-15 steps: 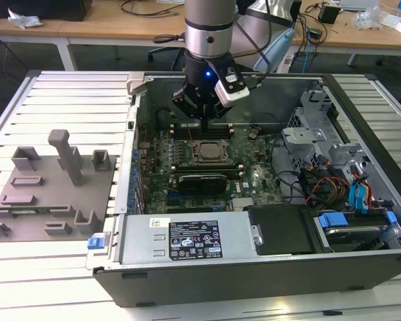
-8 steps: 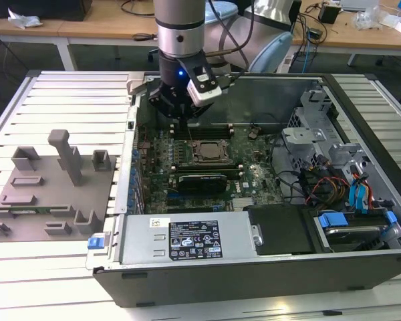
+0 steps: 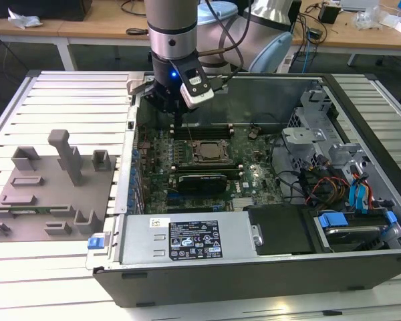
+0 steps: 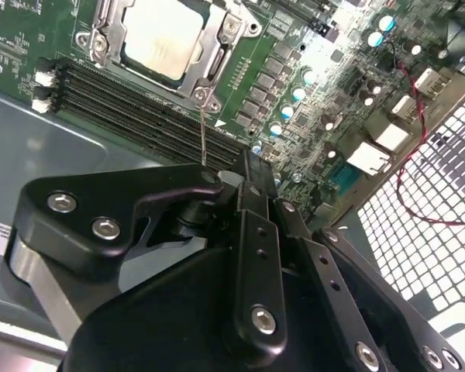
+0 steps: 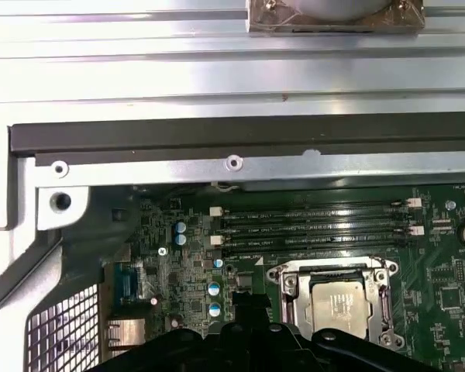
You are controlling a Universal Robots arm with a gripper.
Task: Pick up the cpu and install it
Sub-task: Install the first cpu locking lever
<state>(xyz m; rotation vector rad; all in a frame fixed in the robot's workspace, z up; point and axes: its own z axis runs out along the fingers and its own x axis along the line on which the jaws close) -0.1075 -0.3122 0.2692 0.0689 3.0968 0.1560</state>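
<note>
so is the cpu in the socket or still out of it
In. The cpu lies flat inside the socket frame on the motherboard in both wrist views, its pale top facing up. The gripper hangs above the board beside it.

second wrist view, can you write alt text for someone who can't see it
A pale silvery cpu sits in the metal socket frame on a green motherboard, beside dark memory slots. The black pincer assembly looms in the foreground.

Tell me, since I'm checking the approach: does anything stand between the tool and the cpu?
The socket's thin raised metal lever does. The cpu lies in its socket frame, silvery top bare; the tool hangs above the memory slots beside it.
</note>
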